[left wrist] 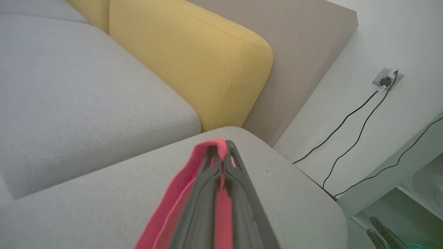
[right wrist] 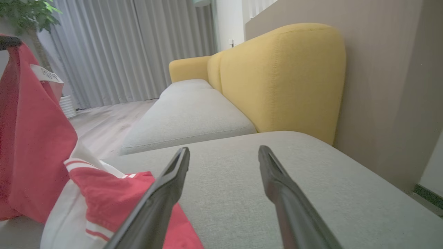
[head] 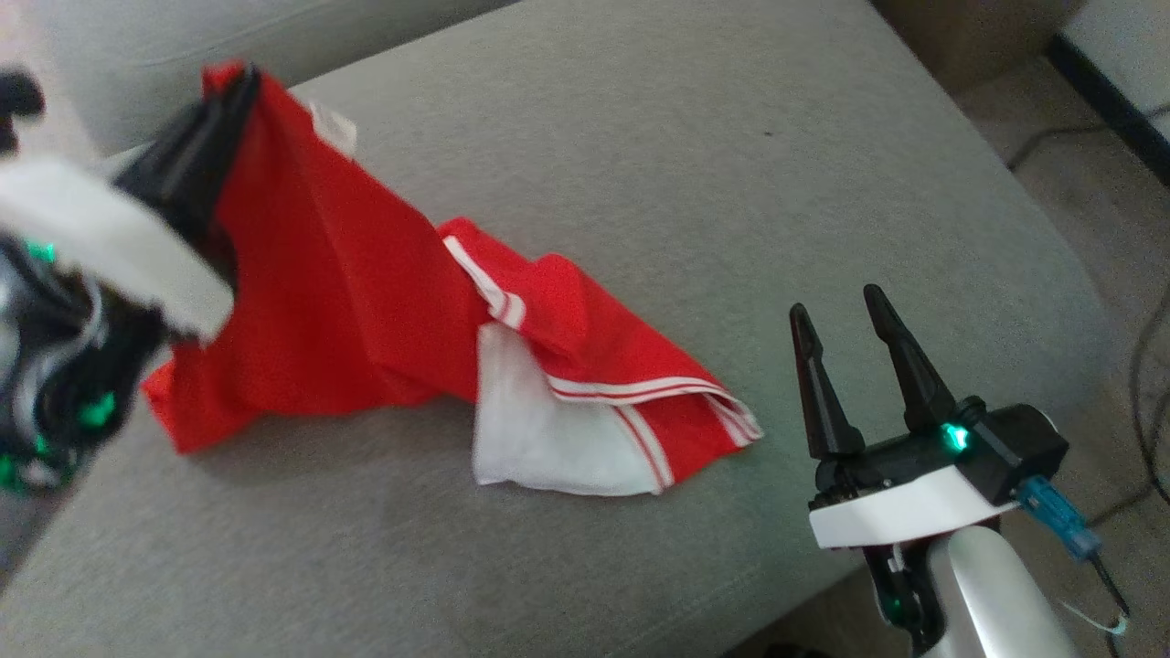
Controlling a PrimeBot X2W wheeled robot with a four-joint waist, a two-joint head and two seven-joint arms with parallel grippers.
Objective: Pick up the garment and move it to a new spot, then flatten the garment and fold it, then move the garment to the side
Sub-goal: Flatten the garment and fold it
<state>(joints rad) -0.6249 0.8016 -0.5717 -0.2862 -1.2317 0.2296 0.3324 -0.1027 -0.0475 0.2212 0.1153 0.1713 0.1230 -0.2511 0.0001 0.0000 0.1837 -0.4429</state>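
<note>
The garment (head: 366,302) is red with white stripes and a white panel. One end of it is lifted at the upper left, the other end trails on the grey cushion (head: 695,164). My left gripper (head: 242,82) is shut on its raised red edge, and the left wrist view shows the red cloth (left wrist: 176,200) pinched between the closed fingers (left wrist: 207,193). My right gripper (head: 836,306) stands open to the right of the garment, low over the cushion, with nothing between its fingers. The right wrist view has the garment (right wrist: 38,145) at the left.
The grey cushion's edge (head: 1033,210) drops to the floor at the right, where cables (head: 1143,366) lie. A yellow backrest (right wrist: 280,79) and a beige wall panel (right wrist: 387,69) stand beyond the cushion. A second grey seat (left wrist: 69,86) adjoins it.
</note>
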